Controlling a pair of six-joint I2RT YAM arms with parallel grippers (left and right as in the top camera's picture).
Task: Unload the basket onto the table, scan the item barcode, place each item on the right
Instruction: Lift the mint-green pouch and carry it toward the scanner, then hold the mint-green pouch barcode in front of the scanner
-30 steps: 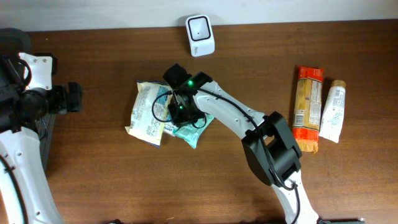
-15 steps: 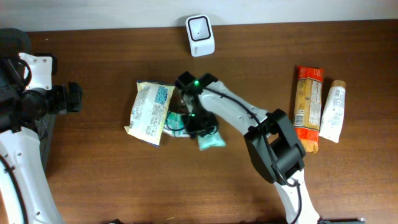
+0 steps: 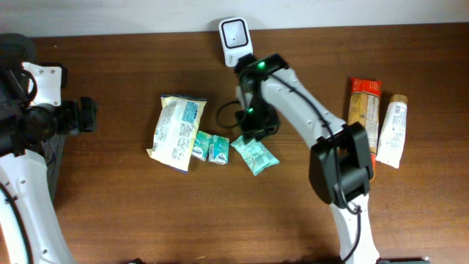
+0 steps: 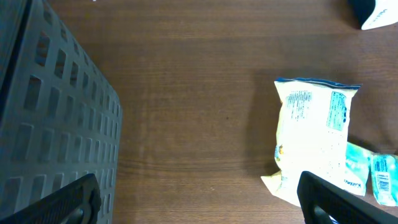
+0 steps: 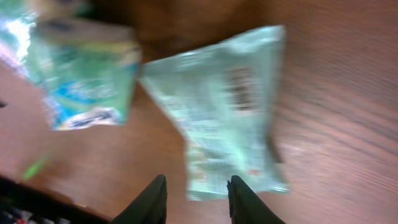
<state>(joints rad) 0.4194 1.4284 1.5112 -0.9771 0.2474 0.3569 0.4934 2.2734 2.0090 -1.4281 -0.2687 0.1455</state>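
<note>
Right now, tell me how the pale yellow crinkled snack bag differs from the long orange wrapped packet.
The pale yellow snack bag is broad and pillowy; the long orange packet is narrow and slim. The bag abuts a small teal pack; the packet lies beside a cream tube. Both lie flat, ungripped.

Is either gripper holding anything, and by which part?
Nothing is held: left gripper and right gripper stand open, the teal packet lying free.

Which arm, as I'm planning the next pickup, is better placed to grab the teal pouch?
Right. Its claw hangs open just over the teal pouch, which lies mid-view in its wrist view. The left claw sits far off beside the dark crate.
</note>
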